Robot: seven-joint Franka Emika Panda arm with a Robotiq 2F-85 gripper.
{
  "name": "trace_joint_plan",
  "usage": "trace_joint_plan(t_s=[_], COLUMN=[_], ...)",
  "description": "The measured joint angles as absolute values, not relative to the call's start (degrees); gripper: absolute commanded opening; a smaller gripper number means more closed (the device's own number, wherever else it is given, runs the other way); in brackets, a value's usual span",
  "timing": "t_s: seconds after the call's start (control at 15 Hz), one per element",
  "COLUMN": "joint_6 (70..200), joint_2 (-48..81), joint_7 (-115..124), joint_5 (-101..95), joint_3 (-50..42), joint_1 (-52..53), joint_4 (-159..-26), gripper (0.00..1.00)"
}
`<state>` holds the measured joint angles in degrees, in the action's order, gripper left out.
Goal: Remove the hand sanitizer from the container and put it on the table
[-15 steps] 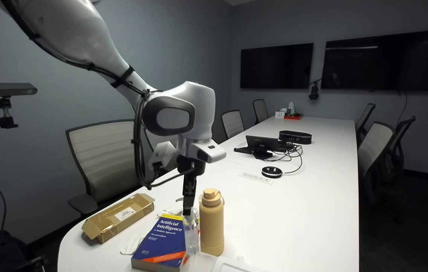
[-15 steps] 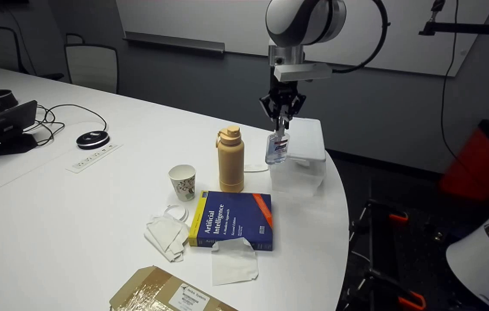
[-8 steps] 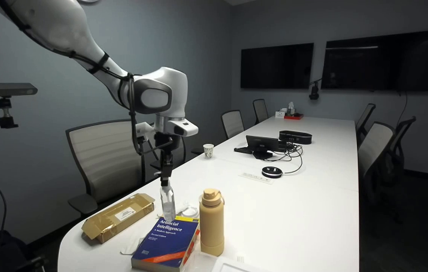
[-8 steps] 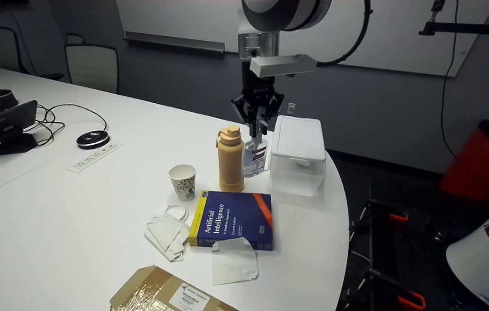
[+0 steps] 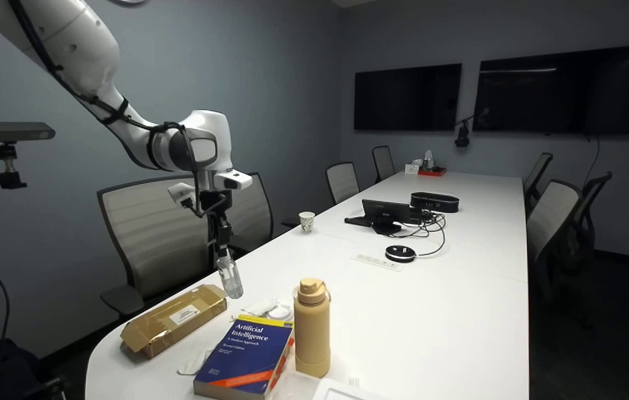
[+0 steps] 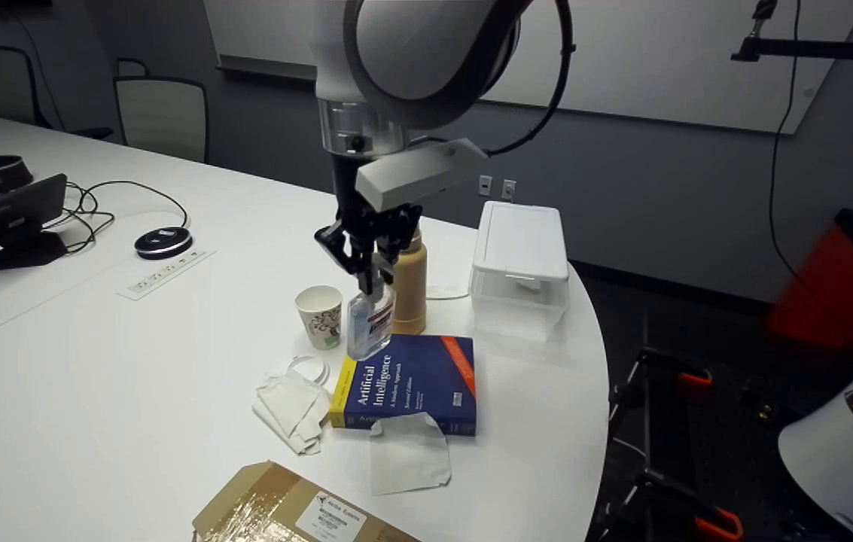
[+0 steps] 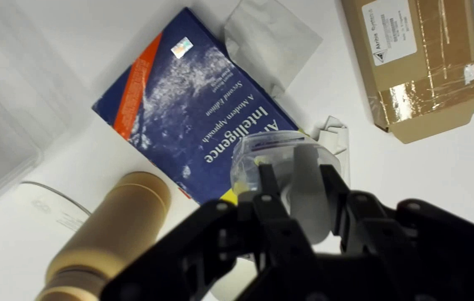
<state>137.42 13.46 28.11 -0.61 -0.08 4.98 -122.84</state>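
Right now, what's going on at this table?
The robot's gripper is closed on the upper end of the clear hand sanitizer, holding it tilted in the air above the table. In an exterior view it shows in front of part of the blue book. It is outside both the cardboard box and the white-lidded plastic box, but not yet set down.

An office meeting room: a long white desk (image 5: 431,311) with chairs (image 5: 342,182) down both sides, two big screens (image 5: 407,97) on one wall (image 5: 414,36), a whiteboard (image 6: 659,60) on another, and sockets (image 6: 166,275) set into the desk.
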Motion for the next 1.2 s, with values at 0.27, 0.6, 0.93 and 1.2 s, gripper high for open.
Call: trace_joint_plan(t_s=[0.27, 0.6, 0.93, 1.2], joint_6=[142.7, 143.2, 140.5, 137.7], joint_2=[21.2, 30.6, 36.2, 38.8], joint_7=[27.6, 24.7, 22.9, 22.9], joint_5=[-0.5, 2.1, 4.3, 4.5], joint_3=[0.8, 1.4, 2.6, 2.6], joint_1=[6.6, 7.3, 7.6, 8.2], joint_4=[-119.3, -113.3, -107.8, -105.0], gripper=[0.07, 0.07, 0.07, 0.07])
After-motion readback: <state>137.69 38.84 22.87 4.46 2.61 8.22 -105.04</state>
